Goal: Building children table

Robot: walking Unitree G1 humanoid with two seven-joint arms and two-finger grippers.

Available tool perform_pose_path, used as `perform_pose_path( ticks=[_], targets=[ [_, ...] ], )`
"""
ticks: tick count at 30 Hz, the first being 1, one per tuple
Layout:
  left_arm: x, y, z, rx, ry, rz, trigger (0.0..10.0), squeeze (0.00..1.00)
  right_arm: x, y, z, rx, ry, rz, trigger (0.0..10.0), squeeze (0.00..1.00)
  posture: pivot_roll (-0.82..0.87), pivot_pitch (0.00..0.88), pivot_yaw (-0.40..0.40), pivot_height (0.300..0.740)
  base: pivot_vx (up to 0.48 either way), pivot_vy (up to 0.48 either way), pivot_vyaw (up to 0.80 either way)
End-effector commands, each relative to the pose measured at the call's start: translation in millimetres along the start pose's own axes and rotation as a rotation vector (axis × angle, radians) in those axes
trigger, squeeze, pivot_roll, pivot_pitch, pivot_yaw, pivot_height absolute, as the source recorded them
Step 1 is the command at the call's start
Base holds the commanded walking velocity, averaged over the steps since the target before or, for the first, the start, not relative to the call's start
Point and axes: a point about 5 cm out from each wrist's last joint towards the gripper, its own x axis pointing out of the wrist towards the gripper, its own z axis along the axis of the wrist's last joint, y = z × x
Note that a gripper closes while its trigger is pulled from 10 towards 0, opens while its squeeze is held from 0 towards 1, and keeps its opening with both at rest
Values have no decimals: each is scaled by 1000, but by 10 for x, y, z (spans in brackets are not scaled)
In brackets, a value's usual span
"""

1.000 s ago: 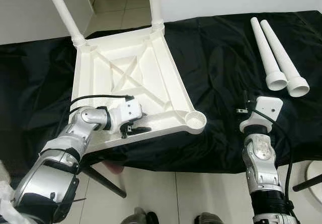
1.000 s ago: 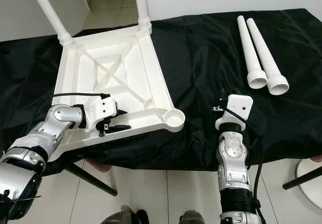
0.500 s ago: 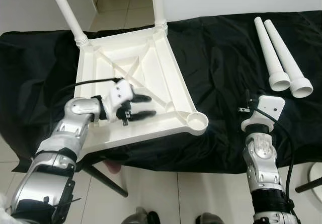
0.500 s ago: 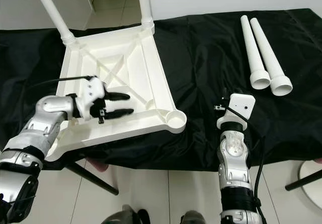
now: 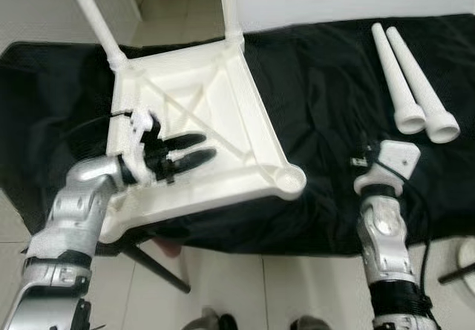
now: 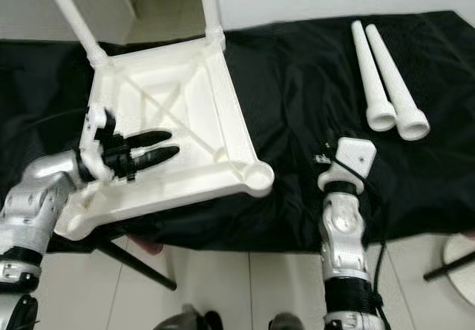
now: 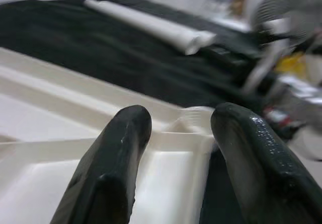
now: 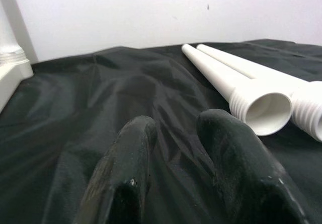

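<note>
Table top (image 5: 200, 115) is wearing 2 legs, 2 legs (image 5: 415, 85) waiting past the right gripper (image 8: 186, 148); both grippers' jaws spread, left gripper (image 5: 194, 147) hovering over it.

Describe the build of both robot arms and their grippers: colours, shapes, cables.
Both arms are jointed silver segments with black bands. The left gripper has two long, rounded, glossy black fingers on a white wrist block, with a thin black cable. The right gripper has matching fingers; its white housing carries a black cable too.

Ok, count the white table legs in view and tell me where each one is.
4. Two are screwed into the upturned tabletop's far corners: one left, one right. Two lie loose side by side on the black cloth at far right.
</note>
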Motion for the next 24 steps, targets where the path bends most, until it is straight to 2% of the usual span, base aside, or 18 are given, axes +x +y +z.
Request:
perform_pose_path(
  ticks=[1, 2, 3, 5, 6, 7, 8, 9, 10, 13, 15, 18, 20, 24],
  targets=[
    [2, -183, 17, -65, -28, -54, 10000, 0, -10, 58, -6, 20, -1, 2, 10000, 0, -66, 27, 186, 740, 0, 0, 0],
    [2, -183, 17, -65, -28, -54, 10000, 0, -10, 58, -6, 20, -1, 2, 10000, 0, -66, 27, 186, 740, 0, 0, 0],
    [96, -338, -18, -58, -37, -59, 10000, 0, 8, 68, 12, 26, -7, -1, 10000, 0, -61, 18, 177, 740, 0, 0, 0],
    [96, -338, -18, -58, -37, -59, 10000, 0, 8, 68, 12, 26, -7, -1, 10000, 0, -61, 18, 177, 740, 0, 0, 0],
    [208, -445, -28, -32, -58, -40, 10000, 0, 24, 81, 29, 31, -12, -1, 10000, 0, -59, 18, 174, 740, 0, 0, 0],
    [208, -445, -28, -32, -58, -40, 10000, 0, 24, 81, 29, 31, -12, -1, 10000, 0, -59, 18, 174, 740, 0, 0, 0],
    [351, -504, -28, -32, -92, -3, 10000, 0, 50, 95, 22, 23, 3, -2, 10000, 0, -58, 13, 168, 740, 0, 0, 0],
    [351, -504, -28, -32, -92, -3, 10000, 0, 50, 95, 22, 23, 3, -2, 10000, 0, -58, 13, 168, 740, 0, 0, 0],
    [479, -536, -17, -33, -118, 39, 10000, 0, 78, 87, 5, 8, 25, -15, 10000, 0, -60, 10, 166, 740, 0, 0, 0],
    [479, -536, -17, -33, -118, 39, 10000, 0, 78, 87, 5, 8, 25, -15, 10000, 0, -60, 10, 166, 740, 0, 0, 0],
    [733, -481, 57, -68, -157, 148, 10000, 0, 154, 18, 1, -23, 65, -62, 10000, 0, -64, 13, 160, 740, 0, 0, 0],
    [733, -481, 57, -68, -157, 148, 10000, 0, 154, 18, 1, -23, 65, -62, 10000, 0, -64, 13, 160, 740, 0, 0, 0],
    [882, -440, 215, -26, -166, 209, 10000, 0, 222, -57, 45, -40, 69, -102, 10000, 0, -67, 11, 155, 740, 0, 0, 0],
    [930, -409, 275, 7, -171, 233, 10000, 0, 253, -87, 73, -51, 61, -111, 10000, 0, -66, 16, 151, 740, 0, 0, 0]
  ],
)
